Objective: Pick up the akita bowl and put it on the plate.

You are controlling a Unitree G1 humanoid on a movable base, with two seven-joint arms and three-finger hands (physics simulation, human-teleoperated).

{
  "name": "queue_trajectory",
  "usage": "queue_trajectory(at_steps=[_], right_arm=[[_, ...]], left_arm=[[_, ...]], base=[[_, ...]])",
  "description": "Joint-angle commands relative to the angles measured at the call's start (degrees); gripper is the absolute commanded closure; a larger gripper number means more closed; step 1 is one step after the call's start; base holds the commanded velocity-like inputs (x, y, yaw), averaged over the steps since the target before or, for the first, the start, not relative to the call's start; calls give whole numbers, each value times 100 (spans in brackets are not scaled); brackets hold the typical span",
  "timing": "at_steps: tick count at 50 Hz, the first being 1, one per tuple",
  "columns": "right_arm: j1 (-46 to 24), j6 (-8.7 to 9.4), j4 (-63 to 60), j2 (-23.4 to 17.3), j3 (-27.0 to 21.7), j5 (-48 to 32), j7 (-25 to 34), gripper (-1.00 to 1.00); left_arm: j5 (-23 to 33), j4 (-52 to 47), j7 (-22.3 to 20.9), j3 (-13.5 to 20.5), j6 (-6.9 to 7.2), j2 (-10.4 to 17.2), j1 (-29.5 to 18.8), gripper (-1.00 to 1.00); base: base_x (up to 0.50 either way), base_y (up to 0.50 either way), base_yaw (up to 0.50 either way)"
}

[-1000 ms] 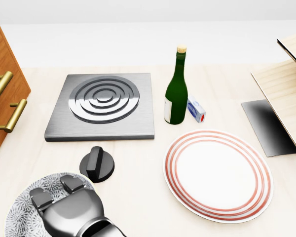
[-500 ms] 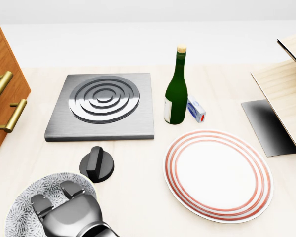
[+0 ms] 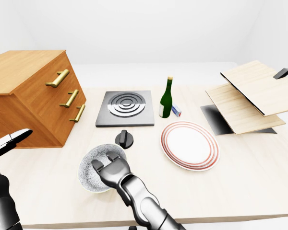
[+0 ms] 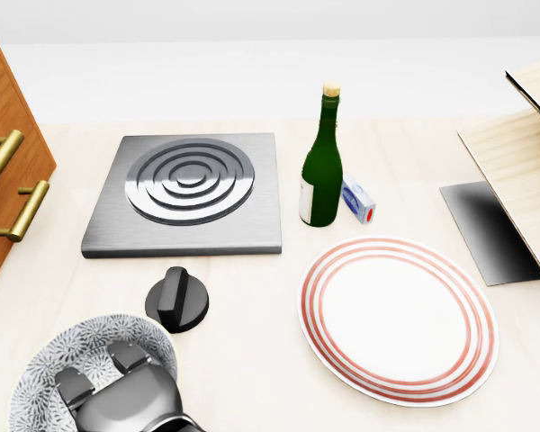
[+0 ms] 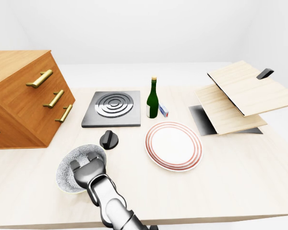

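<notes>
The akita bowl [image 4: 76, 349], grey with a white flower pattern, sits at the bottom left of the head view. My right hand [image 4: 106, 367] reaches over its near side, with two dark fingers [image 4: 130, 353] lying inside the rim, spread and not clenched. The thumb is hidden. Right of the bowl, and apart from it, lies the white plate [image 4: 398, 319] with red rings, with nothing on it. At the far left edge of the left-eye view my left hand [image 3: 10, 139] hangs open, off the table.
A black knob [image 4: 177, 300] stands just above the bowl. Beyond are a metal burner plate [image 4: 187, 191], a green wine bottle [image 4: 322, 162] and a small box [image 4: 358, 200]. A wooden drawer cabinet [image 3: 33, 96] stands left; tilted wooden boards [image 3: 249, 96] over a dark mat [image 4: 486, 229] stand right.
My right hand has slid toward the bottom of the head view, uncovering more of the bowl's inside. The bowl and everything else stay put.
</notes>
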Motion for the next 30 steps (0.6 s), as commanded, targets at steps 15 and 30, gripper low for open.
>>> queue_trajectory(at_steps=[15,30], right_arm=[[-112,0,444,0,7,36,-203,-96],[107,0,362,0,155,236,-251,100]], left_arm=[[-5,36,4,-14,0,4,-5,-100],[11,59,-8,-19,0,-11,1,-100]], base=[[0,0,0],[0,0,0]])
